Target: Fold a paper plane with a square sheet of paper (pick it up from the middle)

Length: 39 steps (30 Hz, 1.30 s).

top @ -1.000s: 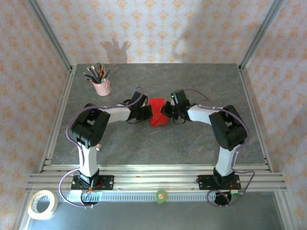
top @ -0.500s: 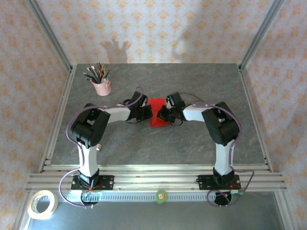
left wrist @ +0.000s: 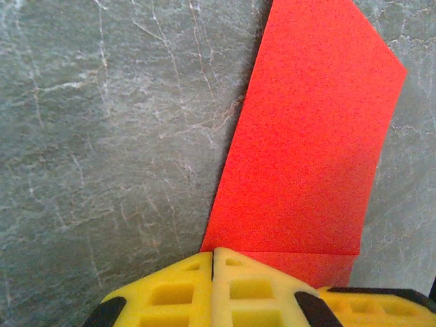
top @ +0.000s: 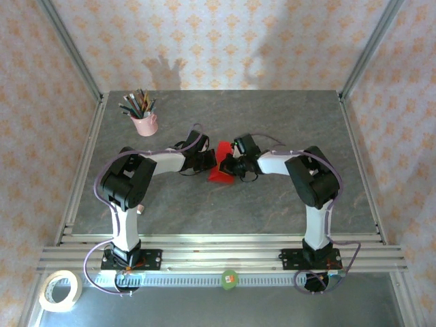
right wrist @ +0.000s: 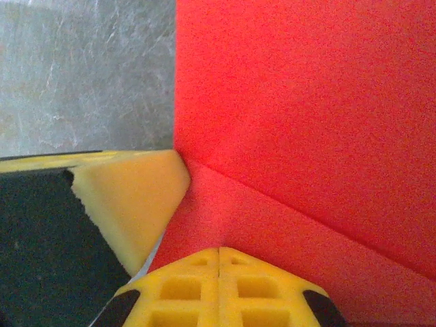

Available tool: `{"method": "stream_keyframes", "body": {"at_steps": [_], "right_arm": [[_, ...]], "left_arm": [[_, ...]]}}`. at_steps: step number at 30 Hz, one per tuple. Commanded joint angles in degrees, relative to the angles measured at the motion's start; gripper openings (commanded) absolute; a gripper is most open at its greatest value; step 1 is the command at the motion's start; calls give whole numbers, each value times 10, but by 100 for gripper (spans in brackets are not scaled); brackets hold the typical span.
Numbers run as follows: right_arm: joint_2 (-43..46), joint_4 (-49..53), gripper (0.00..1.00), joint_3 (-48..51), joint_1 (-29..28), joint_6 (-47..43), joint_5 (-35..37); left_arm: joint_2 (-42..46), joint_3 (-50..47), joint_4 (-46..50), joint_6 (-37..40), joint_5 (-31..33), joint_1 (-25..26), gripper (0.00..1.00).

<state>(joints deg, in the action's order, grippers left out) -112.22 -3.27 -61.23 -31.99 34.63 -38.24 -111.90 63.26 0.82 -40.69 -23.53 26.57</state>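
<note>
A: Paper plane (top: 221, 172): where is it, and how much of it shows?
B: Mid-table (top: 286, 204), between the two grippers, well apart from the cup. From above, both wrists overlap its side edges. It reads as a red folded piece with one part tilted up. In the left wrist view it runs off the top edge, with one crease crossing near the pads.
A: Left gripper (top: 209, 162)?
B: Pads nearly shut with a slight gap, tips at the paper's near corner. Cannot tell whether any sheet is nipped between them.
A: Right gripper (top: 230, 167)?
B: Fully closed, resting on the red surface beside a diagonal crease. Nothing visibly held. Another yellow pad (right wrist: 129, 197) touches the paper's left edge; its arm is cut off.
A: Containers?
B: Pink cup (top: 144, 125), far left of the table, upright. Pens and pencils (top: 138, 104) stand in it; too small to count. Tape roll (top: 60, 291) lies off the table at the near left corner.
</note>
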Motion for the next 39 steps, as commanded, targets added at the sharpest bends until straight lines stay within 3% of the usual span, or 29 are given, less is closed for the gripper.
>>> {"method": "stream_keyframes", "body": {"at_steps": [1,7,26,39], "right_arm": [[21,9,2,-4,-7,1,-10],[28,17,2,-4,-6,-2,30],[-8,22,1,5,18,-5,54],[-27,54,0,27,27,-33,76]], "left_arm": [[-29,-27,55,-10,15,-3,0],[-26,-26,58,-9,14,-3,0],[-16,-7,60,-13,1,-3,0],[71,-6,60,-29,-42,7,0]]}}
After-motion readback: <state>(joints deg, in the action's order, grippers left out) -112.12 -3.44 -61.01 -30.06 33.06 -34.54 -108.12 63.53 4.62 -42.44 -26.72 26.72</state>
